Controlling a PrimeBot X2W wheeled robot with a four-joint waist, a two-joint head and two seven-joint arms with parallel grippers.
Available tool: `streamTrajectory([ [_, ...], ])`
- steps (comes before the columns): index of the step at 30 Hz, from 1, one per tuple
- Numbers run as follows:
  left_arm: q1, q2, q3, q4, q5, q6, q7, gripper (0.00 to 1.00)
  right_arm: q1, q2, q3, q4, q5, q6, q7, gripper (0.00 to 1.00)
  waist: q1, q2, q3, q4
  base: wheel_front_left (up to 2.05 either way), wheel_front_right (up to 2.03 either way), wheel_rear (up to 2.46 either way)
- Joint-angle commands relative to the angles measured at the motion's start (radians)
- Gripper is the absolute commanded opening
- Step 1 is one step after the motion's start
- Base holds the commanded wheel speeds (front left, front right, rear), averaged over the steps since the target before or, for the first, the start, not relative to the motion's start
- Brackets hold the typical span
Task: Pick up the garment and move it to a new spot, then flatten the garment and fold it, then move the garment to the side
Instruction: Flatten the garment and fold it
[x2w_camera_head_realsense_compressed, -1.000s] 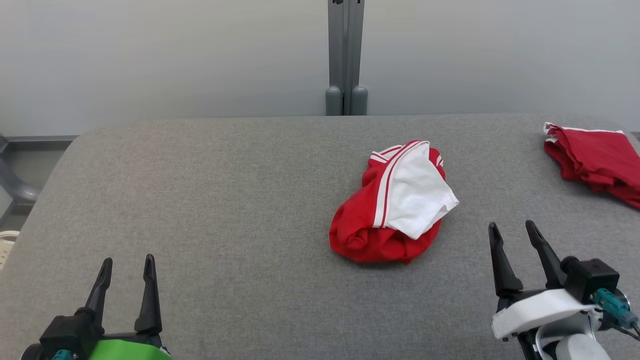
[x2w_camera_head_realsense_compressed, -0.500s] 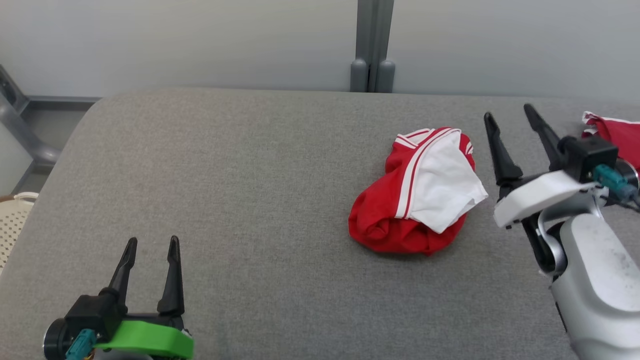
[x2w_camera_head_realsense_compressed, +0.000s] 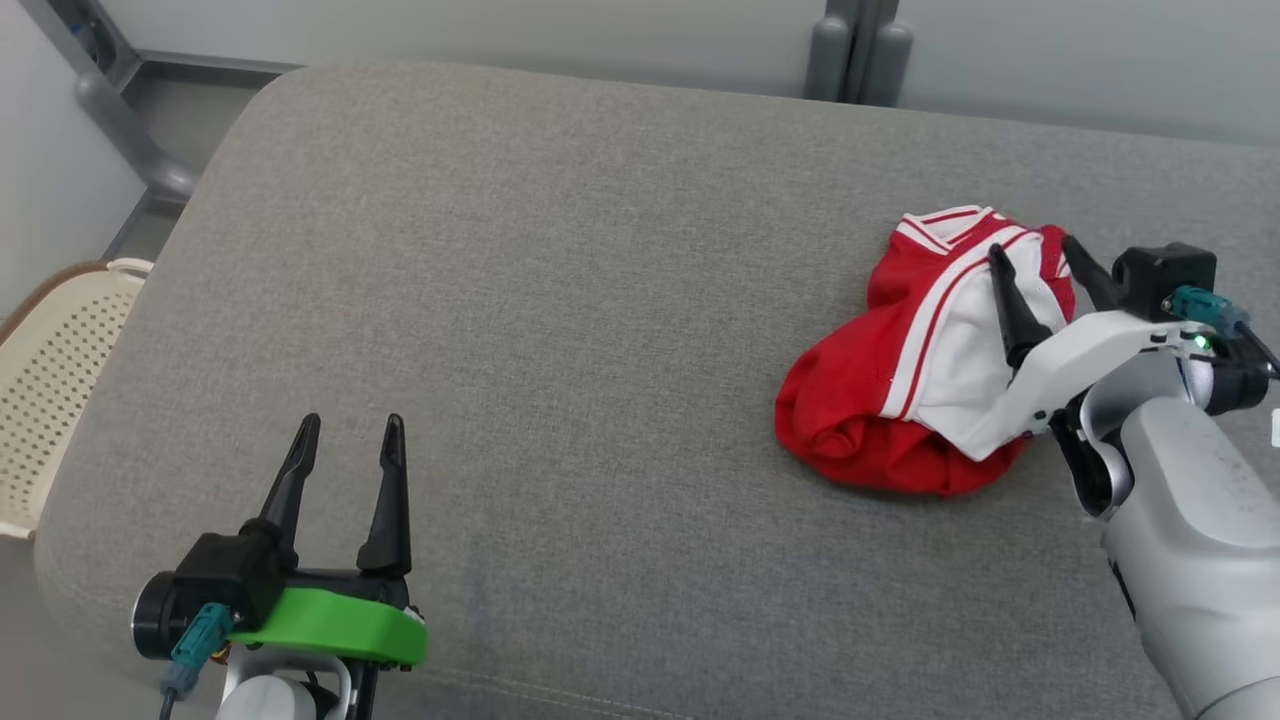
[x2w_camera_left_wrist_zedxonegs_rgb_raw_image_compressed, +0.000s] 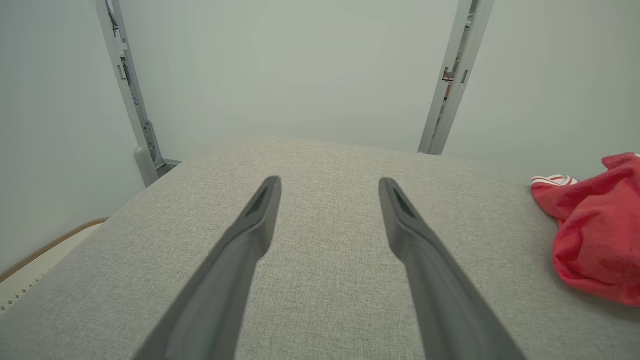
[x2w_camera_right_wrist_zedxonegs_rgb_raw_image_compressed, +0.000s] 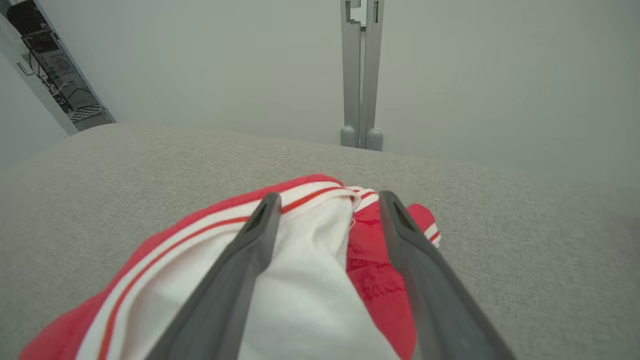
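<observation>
Head view, far left edge: cream perforated basket (x2w_camera_head_realsense_compressed: 50, 390), off the table and partly cut by the frame.

Lower left: left gripper (x2w_camera_head_realsense_compressed: 350, 422) with a green collar. Its jaws are spread wide with nothing between them. The fingers point up the frame over the bare grey padded table (x2w_camera_head_realsense_compressed: 600, 300). Left wrist view agrees: both dark fingers stand well apart, with plain grey fabric under and between them. The garment is a red lump at that frame's right edge, well apart from the fingers.

Top of head view, right of centre: grey post (x2w_camera_head_realsense_compressed: 855, 45) behind the table's far edge, against a pale wall.

Right of centre: garment (x2w_camera_head_realsense_compressed: 880, 420), a crumpled heap lying on the table. It is red with a white panel and white stripes, and has striped trim at its upper end.

Right: right gripper (x2w_camera_head_realsense_compressed: 1032, 247) with a white collar, on a pale arm entering from the lower right corner. Its jaws are wide and grip nothing. The fingertips sit over the upper right part of the heap. In the right wrist view, the finger on the frame's left crosses the white panel and the one on the right crosses red fabric. The panel's edge lies between them. Cannot tell whether the tips touch the cloth.
</observation>
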Motion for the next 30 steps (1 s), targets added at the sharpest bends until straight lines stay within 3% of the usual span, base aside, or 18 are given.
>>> streamTrajectory([
  [1, -0.014, -0.006, 0.005, 0.003, 0.013, -0.003, 0.0, 1.0, -0.005, 0.007, 0.004, 0.022, 0.02, -0.002, -0.01, 1.0, 0.0, 0.0, 0.027, 0.028, 0.0, 0.0, 0.0],
  [4, -0.012, -0.011, 0.014, 0.006, 0.016, -0.007, 0.0, 1.0, 0.014, 0.045, 0.004, 0.079, 0.114, -0.002, 0.003, 1.0, 0.0, 0.0, 0.028, 0.027, 0.0, 0.0, 0.0],
  [6, -0.011, -0.016, 0.016, 0.007, 0.017, -0.009, 0.0, 1.0, 0.02, 0.064, 0.014, 0.094, 0.177, -0.002, 0.011, 0.01, 0.0, 0.0, 0.029, 0.024, 0.0, 0.0, 0.0],
  [14, -0.025, -0.028, 0.019, 0.022, 0.028, -0.016, 0.0, 1.0, 0.017, 0.072, 0.08, 0.053, 0.402, -0.001, 0.042, 0.0, 0.0, 0.0, 0.019, 0.013, 0.0, 0.0, 0.0],
  [21, -0.011, -0.034, 0.02, 0.031, 0.035, -0.024, 0.0, 1.0, -0.021, 0.082, 0.179, -0.008, 0.444, -0.001, -0.009, 0.0, 0.0, 0.0, -0.015, 0.029, 0.0, 0.0, 0.0],
  [30, 0.011, -0.039, 0.023, 0.032, 0.035, -0.028, 0.0, 1.0, -0.06, 0.17, 0.368, -0.035, 0.453, -0.001, -0.037, 0.0, 0.0, 0.0, -0.039, 0.087, 0.0, 0.0, 0.0],
])
